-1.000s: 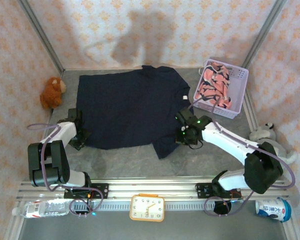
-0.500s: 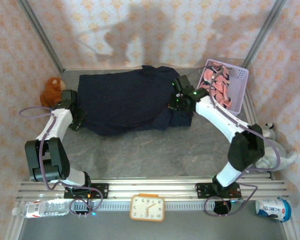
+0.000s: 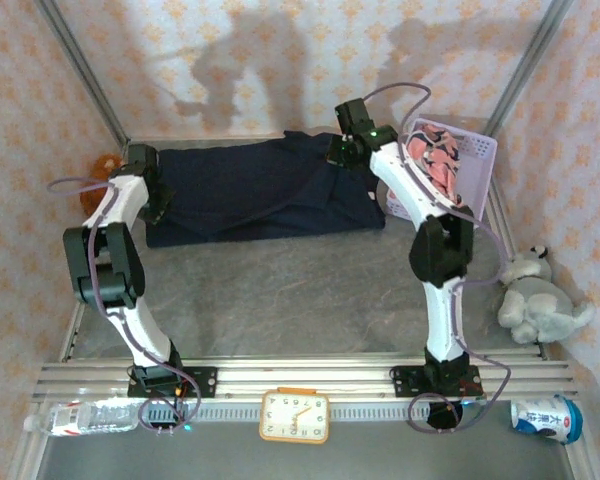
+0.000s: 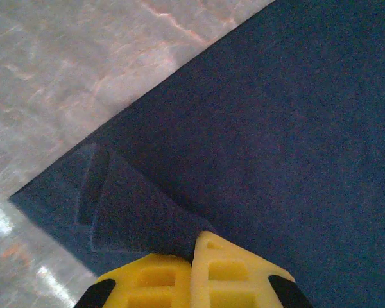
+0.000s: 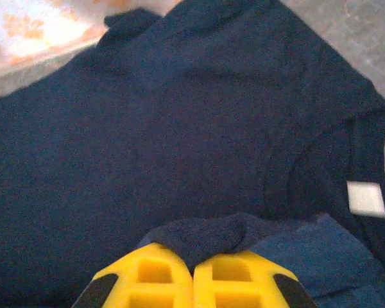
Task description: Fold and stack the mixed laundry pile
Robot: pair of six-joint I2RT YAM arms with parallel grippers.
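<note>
The large dark navy garment [image 3: 260, 190] lies folded in half along the back of the table. My left gripper [image 3: 158, 203] is at its left edge. In the left wrist view that gripper [image 4: 197, 240] is shut on a pinched fold of the navy cloth [image 4: 276, 128]. My right gripper [image 3: 340, 152] is at the garment's back right. In the right wrist view it [image 5: 192, 263] is shut on a bunched navy edge [image 5: 218, 234], above the spread shirt with its white label [image 5: 366, 197]. The pink printed garment [image 3: 435, 165] lies in the basket.
The lavender basket [image 3: 480, 150] stands at the back right. A brown plush toy [image 3: 102, 165] sits by the left wall behind my left arm, and a grey plush toy [image 3: 535, 300] lies at the right. A clock [image 3: 295, 415], a bottle [image 3: 80, 415] and a can [image 3: 545, 415] lie along the front rail.
Both grippers have carried the navy garment's near edge away from the arms to the back, folding it over itself. Both arms now stretch far back.
</note>
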